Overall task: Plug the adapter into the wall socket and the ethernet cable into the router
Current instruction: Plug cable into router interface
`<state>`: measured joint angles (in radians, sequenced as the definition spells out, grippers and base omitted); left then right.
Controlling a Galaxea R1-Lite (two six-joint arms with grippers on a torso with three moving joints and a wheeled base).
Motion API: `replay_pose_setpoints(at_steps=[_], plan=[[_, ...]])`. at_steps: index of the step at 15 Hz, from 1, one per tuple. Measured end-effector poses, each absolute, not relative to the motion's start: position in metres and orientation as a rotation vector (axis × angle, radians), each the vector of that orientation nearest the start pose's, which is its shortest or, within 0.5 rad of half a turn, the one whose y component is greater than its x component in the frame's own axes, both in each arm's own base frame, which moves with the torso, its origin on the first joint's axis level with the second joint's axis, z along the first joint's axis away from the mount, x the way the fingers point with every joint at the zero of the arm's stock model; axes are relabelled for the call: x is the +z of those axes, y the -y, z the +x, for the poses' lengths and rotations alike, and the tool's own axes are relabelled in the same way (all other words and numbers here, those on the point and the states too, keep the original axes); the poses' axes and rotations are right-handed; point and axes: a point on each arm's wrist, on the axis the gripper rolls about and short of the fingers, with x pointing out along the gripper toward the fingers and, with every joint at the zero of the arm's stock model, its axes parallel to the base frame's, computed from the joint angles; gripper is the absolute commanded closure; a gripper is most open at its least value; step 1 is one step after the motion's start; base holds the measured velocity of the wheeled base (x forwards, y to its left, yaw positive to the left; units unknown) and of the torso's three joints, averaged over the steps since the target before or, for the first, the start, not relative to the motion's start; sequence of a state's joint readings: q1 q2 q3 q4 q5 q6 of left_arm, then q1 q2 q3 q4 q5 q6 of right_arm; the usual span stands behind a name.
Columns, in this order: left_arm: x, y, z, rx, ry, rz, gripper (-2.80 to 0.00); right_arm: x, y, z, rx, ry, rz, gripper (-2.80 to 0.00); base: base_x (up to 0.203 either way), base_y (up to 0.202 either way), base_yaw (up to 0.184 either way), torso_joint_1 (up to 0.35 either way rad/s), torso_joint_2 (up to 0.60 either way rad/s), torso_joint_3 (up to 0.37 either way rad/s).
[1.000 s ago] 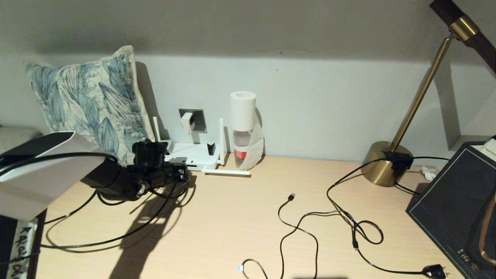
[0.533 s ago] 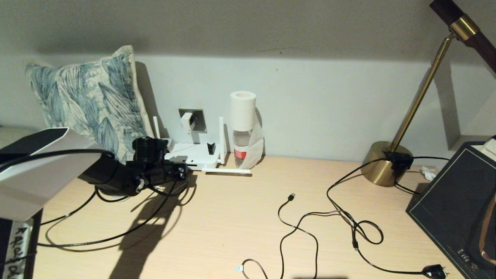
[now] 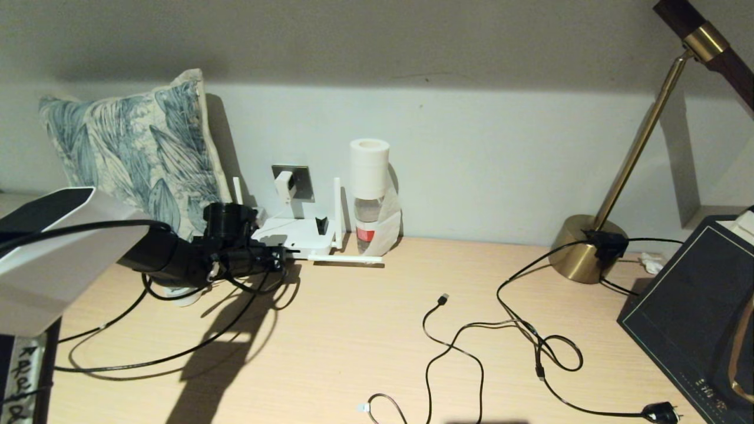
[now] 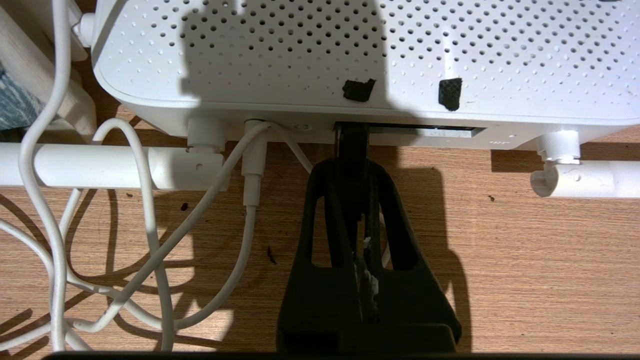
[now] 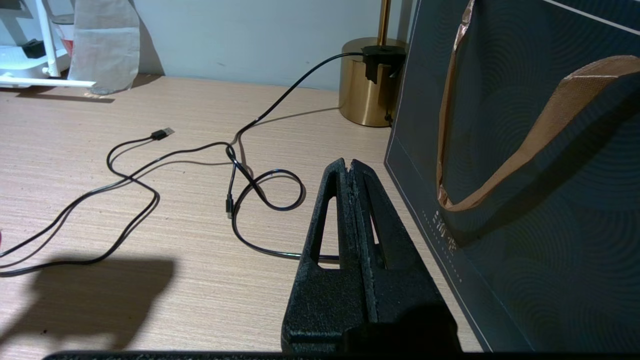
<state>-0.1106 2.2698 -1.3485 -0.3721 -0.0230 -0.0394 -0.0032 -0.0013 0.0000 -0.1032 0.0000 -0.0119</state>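
The white adapter (image 3: 284, 183) sits in the grey wall socket (image 3: 299, 180), and its thin white cord (image 4: 251, 172) runs into the router's near edge. The white router (image 3: 297, 234) lies below the socket with its antennas out. My left gripper (image 3: 279, 254) is at the router's near edge, shut on the ethernet cable (image 3: 147, 360). In the left wrist view the gripper (image 4: 353, 167) holds the cable's dark end (image 4: 352, 142) against the port row of the router (image 4: 320, 55); the clip itself is hidden. My right gripper (image 5: 348, 165) is shut on nothing, low over the table.
A leaf-print pillow (image 3: 129, 153) leans behind my left arm. A bottle with a white roll (image 3: 370, 194) stands right of the router. A black USB cable (image 3: 443, 299) and a mains-plug cord (image 3: 660, 412) sprawl mid-table. A brass lamp base (image 3: 580, 250) and a dark gift bag (image 5: 525, 150) stand at the right.
My left gripper has moved forward and slightly up with the ethernet cable, closing on the router's near edge. The trailing cable shifted with it. The right arm has not moved.
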Motion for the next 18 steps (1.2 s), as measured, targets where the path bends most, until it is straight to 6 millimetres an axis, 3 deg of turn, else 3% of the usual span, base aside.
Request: replay_pose_setpoints(at_steps=[16, 17, 18], plan=[[0.0805, 0.0509, 0.4513, -0.121, -0.543, -0.020, 0.00, 0.0860, -0.0001, -0.0235, -0.004, 0.105, -0.012, 0.00, 0.000, 0.000, 0.000, 0.000, 0.00, 0.000], [0.0809, 0.0509, 0.4514, -0.121, -0.542, -0.021, -2.80, 0.0860, -0.0001, -0.0234, -0.004, 0.104, -0.012, 0.00, 0.000, 0.000, 0.000, 0.000, 0.00, 0.000], [0.0824, 0.0509, 0.4520, -0.120, -0.531, -0.031, -2.80, 0.0860, -0.0001, -0.0235, -0.004, 0.105, -0.012, 0.00, 0.000, 0.000, 0.000, 0.000, 0.00, 0.000]])
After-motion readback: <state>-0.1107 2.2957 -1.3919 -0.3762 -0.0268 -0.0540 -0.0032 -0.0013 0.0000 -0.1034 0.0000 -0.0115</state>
